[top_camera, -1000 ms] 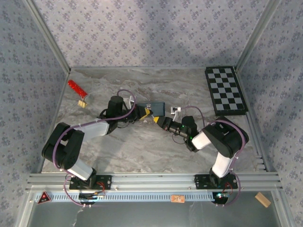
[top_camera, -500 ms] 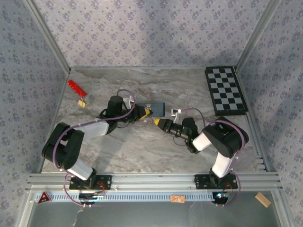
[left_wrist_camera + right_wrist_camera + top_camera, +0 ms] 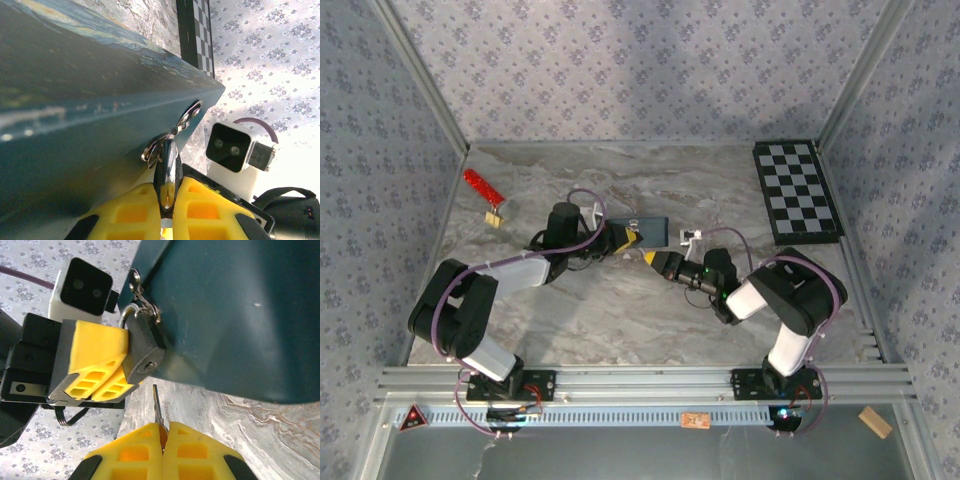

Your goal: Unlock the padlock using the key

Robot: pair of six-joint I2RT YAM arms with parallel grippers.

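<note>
A small dark padlock with a thin silver shackle hangs from the hasp of the blue painted box. My left gripper is shut on the padlock; its yellow fingers clamp the body, and the keyhole faces my right gripper. The right gripper is shut on a silver key. The key's tip points up and stops a short gap below the keyhole, slightly to its right. From above, both grippers meet at the middle of the box's front edge, the left gripper and the right gripper.
A checkerboard lies at the far right of the table. A red strip joined to a small gold piece lies at the far left. My white right wrist camera shows just right of the box.
The right gripper with the key has shifted only slightly beside the padlock. The left arm has held still on the padlock.
</note>
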